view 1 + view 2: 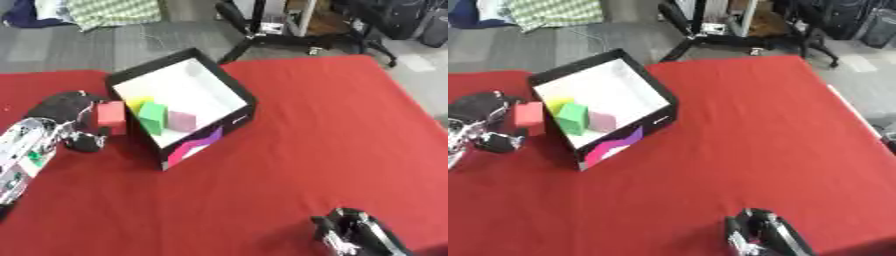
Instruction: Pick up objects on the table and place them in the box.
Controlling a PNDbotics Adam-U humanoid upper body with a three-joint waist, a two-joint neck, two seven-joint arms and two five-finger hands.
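A black box (242,111) with a white inside stands tilted on the red table (332,125), left of centre. In it lie a green block (154,117), a yellow block (136,103) and a pink block (182,120). My left hand (68,118) is just outside the box's left wall, shut on a red block (111,115) that it holds at the wall's edge. My right hand (350,234) rests near the bottom edge, right of centre, fingers relaxed and holding nothing.
Beyond the table's far edge are a grey floor, a black stand's legs (254,40) and a checked cloth (114,12). The table's right edge (411,100) runs down the right side.
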